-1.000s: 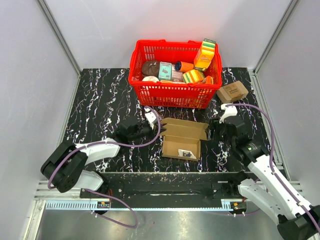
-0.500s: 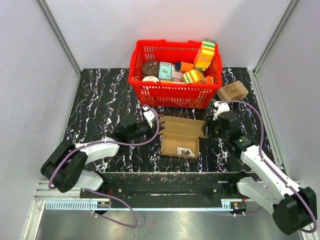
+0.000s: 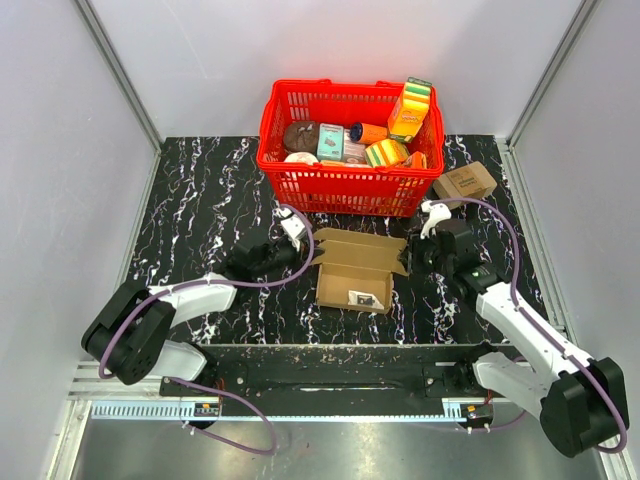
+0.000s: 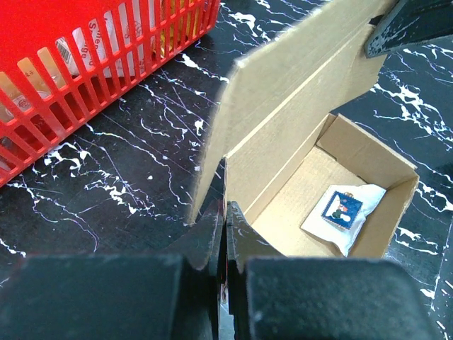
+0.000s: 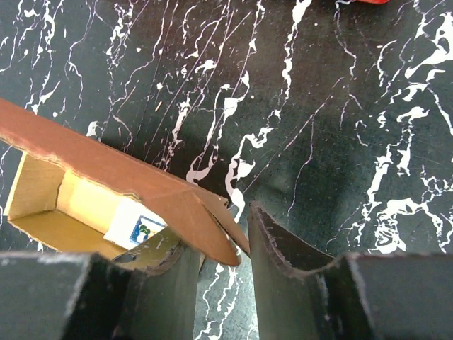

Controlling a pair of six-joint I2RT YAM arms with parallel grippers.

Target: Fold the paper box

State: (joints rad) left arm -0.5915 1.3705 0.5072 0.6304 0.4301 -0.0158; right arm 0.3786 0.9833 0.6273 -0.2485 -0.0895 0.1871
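The paper box (image 3: 352,272) lies open on the black marble table just in front of the red basket, its lid flap raised at the back. A small white sachet (image 3: 360,297) lies inside it. My left gripper (image 3: 303,247) is at the box's left end. In the left wrist view its jaws (image 4: 226,212) are pinched shut on the thin edge of the box's (image 4: 311,198) left wall. My right gripper (image 3: 404,257) is at the right end. Its fingers (image 5: 225,241) stand apart, with a corner of the box's brown flap (image 5: 106,166) poking into the gap.
The red basket (image 3: 340,180), full of groceries, stands right behind the box, and its wall (image 4: 71,85) is close to the left wrist. A small printed brown carton (image 3: 465,183) sits at the back right. Grey walls enclose the table on three sides.
My right gripper has moved left up to the box's right flap while its jaws narrowed. The box has shifted slightly left. The left gripper stayed shut and drifted a little with it.
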